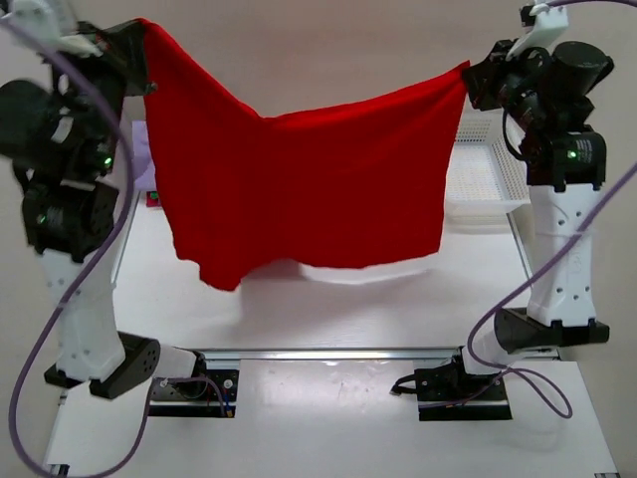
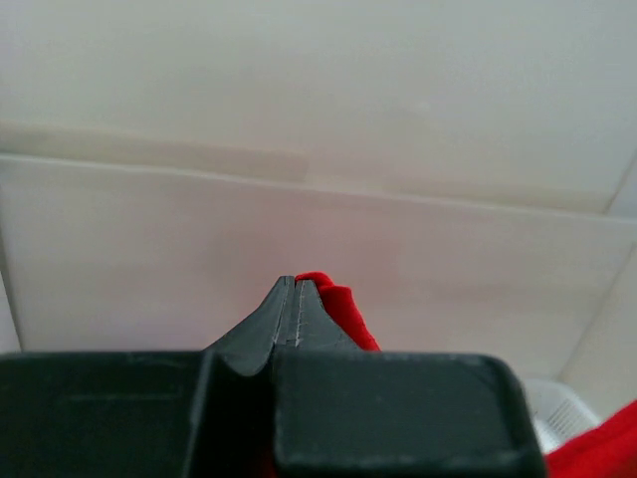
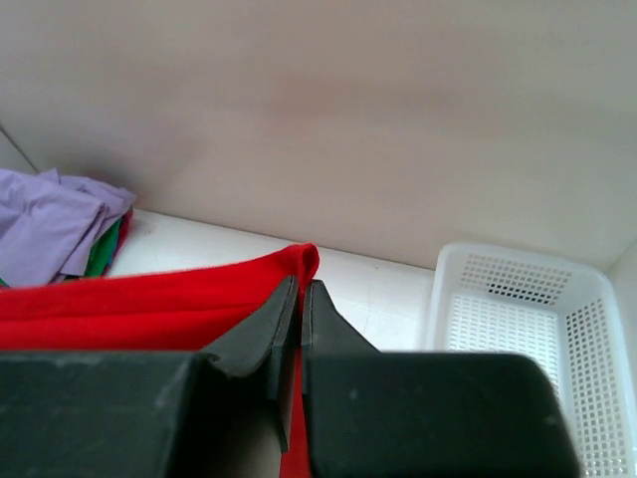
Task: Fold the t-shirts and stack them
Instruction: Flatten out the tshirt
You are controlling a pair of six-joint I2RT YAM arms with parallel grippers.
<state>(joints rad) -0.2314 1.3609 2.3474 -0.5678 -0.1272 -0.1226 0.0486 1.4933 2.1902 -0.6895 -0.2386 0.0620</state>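
Note:
A bright red t-shirt (image 1: 299,189) hangs spread in the air between my two grippers, its lower edge just above the table. My left gripper (image 1: 142,40) is shut on its top left corner; in the left wrist view red cloth (image 2: 338,304) bulges beside the closed left gripper (image 2: 295,284). My right gripper (image 1: 470,75) is shut on the top right corner; in the right wrist view red cloth (image 3: 149,304) runs into the closed right gripper (image 3: 301,287). Folded lavender, green and red t-shirts (image 3: 60,224) lie in a pile at the far left of that view.
A white plastic mesh basket (image 1: 488,179) stands on the table at the right, behind the shirt; it also shows in the right wrist view (image 3: 528,319). The pile of folded t-shirts (image 1: 154,197) lies at the table's left edge.

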